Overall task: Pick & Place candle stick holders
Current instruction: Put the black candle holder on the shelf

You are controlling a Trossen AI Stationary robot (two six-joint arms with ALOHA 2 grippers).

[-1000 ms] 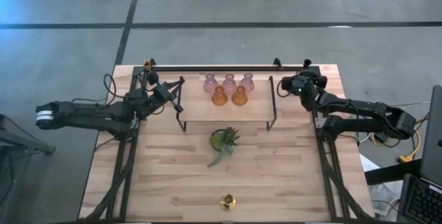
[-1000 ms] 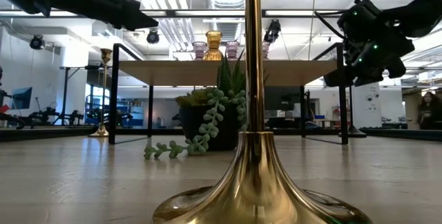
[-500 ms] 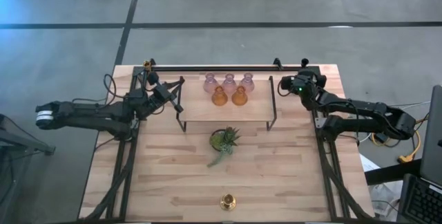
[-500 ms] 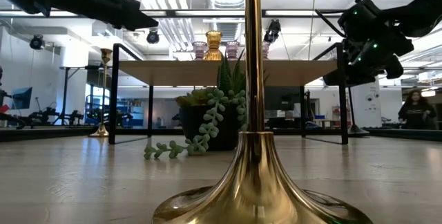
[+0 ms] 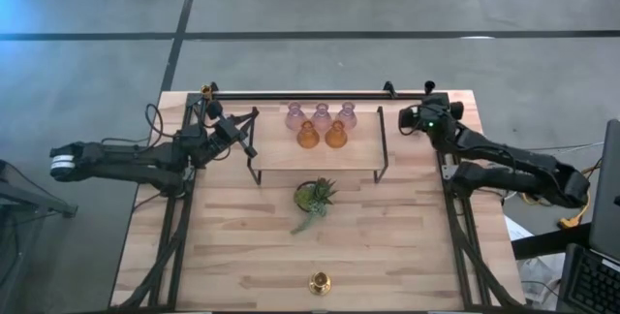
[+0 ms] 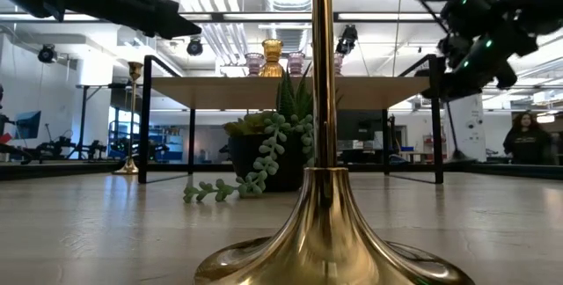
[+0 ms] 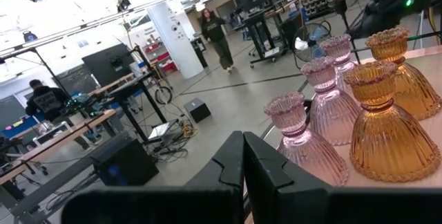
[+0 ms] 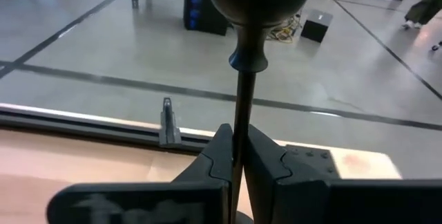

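The right pincer is closed on the thin stem of the black candle stick holder, over the wooden table. Beside it stands the shelf with 5 glass holders. The left pincer is closed, empty. Grey floor lies behind.

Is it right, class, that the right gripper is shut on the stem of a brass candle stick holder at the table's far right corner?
Not quite. The right gripper is shut on a black candle stick holder, not a brass one; the right wrist view shows its dark stem between the fingers. The rest stands.
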